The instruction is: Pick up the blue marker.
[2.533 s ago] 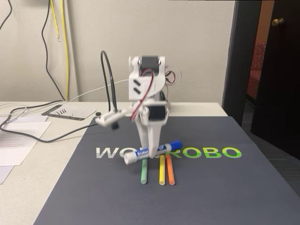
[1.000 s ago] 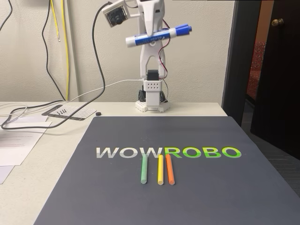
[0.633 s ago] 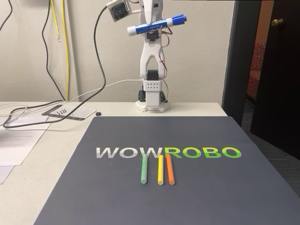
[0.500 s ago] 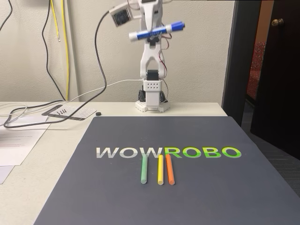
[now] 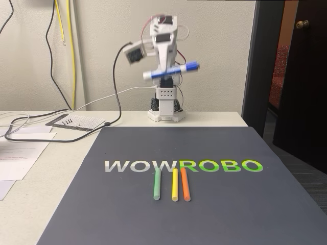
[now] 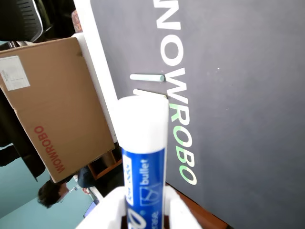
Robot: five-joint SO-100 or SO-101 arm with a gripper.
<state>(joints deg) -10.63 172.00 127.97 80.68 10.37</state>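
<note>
Blue marker (image 5: 170, 71) hangs high above the table, clamped crosswise in the gripper (image 5: 164, 71). In the fixed view its long axis runs nearly level, blue cap at right and slightly raised, white end at left, well above the WOWROBO mat (image 5: 214, 204).

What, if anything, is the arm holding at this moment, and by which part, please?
The tool holds the blue marker near the middle of its barrel, well above the mat, cap end tilted up in the fixed view.
</note>
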